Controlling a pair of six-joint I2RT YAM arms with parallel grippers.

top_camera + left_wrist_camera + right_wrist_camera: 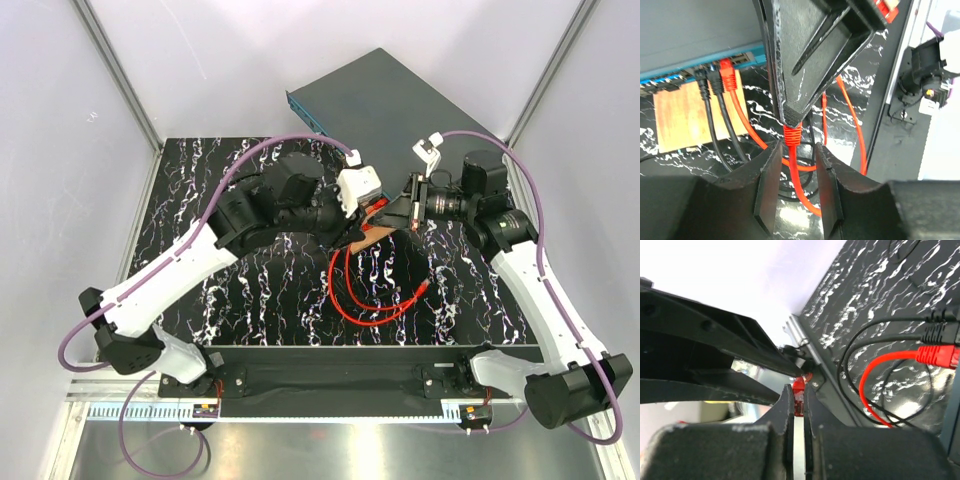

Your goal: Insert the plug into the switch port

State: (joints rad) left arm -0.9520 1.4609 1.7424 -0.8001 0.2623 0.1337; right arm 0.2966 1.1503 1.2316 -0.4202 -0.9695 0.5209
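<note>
You have the plug (791,136) in the right gripper (798,390), whose jaws are pressed together on it, with only a little red showing between them. The left gripper (796,149) stands just around the same place with its jaws spread, one finger on each side of the red cable (801,192), and I see no contact with the plug. The plug hangs above the table (250,290), in front of the switch (695,30) but well apart from its row of ports (742,59). So I judge you are at the passing step between the two hands, and the insertion itself is not yet begun. In the row, another red plug (727,75) and two black cables (715,115) sit side by side, above the wooden board (690,117). The ports to the right of them look free, but they are too small to say for sure. For the next move, I think you should first draw the left gripper away, so it does not catch the cable. Then bring the right gripper toward a free port, turn the plug square to the teal face, and push it straight in. The tip of the plug is hidden between the fingers, so check its direction before you push.
</note>
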